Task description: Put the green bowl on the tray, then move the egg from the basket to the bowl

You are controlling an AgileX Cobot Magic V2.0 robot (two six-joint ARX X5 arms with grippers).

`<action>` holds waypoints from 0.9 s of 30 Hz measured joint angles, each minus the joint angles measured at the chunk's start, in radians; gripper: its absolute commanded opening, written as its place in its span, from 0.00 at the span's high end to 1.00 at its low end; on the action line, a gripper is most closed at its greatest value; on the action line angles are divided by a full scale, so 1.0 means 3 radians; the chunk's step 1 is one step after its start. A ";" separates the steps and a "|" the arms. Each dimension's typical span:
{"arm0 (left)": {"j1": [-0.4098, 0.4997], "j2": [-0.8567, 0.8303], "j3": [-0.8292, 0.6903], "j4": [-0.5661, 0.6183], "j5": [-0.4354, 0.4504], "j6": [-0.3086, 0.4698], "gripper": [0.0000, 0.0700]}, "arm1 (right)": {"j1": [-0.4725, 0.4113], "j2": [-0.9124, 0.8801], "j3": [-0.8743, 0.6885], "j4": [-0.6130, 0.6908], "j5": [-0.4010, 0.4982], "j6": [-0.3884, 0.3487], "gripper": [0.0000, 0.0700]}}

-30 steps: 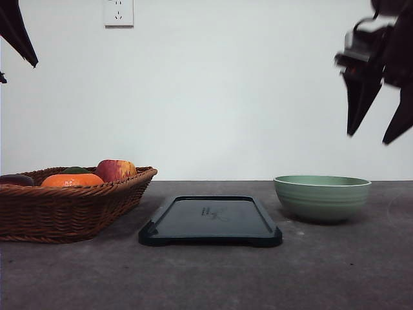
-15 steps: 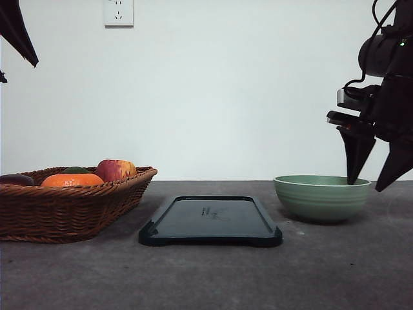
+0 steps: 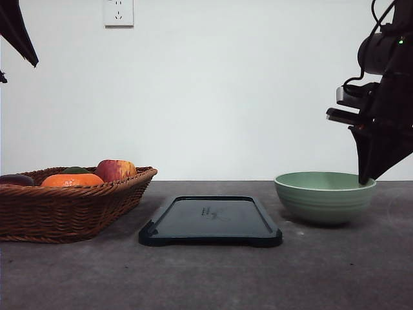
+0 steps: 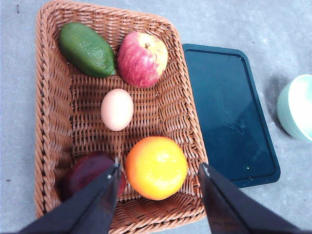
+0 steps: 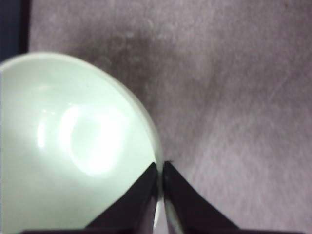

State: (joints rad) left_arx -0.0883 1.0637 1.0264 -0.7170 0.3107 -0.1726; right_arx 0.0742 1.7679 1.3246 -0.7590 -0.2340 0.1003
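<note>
The green bowl [image 3: 319,197] stands on the dark table right of the tray [image 3: 210,219], a little apart from it. My right gripper [image 3: 366,177] is shut on the bowl's right rim; in the right wrist view the fingers [image 5: 146,195] pinch the rim of the bowl [image 5: 73,146]. The basket [image 3: 64,206] sits at the left. From the left wrist view the egg [image 4: 117,109] lies in the middle of the basket [image 4: 53,122]. My left gripper [image 4: 158,168] hangs open high above the basket, holding nothing.
Around the egg lie an apple [image 4: 143,59], a green avocado [image 4: 87,49], an orange [image 4: 156,168] and a dark purple fruit [image 4: 90,173]. The tray [image 4: 229,122] lies bare between basket and bowl [image 4: 297,109]. A white wall with a socket [image 3: 119,12] stands behind.
My right gripper came down from high at the right to the bowl's right rim and shut on it; the bowl has tipped slightly. The left arm has stayed still.
</note>
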 measured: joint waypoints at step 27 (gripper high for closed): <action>0.0000 0.0000 0.0000 0.0001 0.0001 0.0001 0.54 | 0.1105 0.0667 0.1751 -0.0753 -0.0089 0.0025 0.99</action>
State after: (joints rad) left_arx -0.0883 1.0637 1.0264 -0.7168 0.3111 -0.1722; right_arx 0.4057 1.9681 1.8500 -0.9848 -0.2608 0.1079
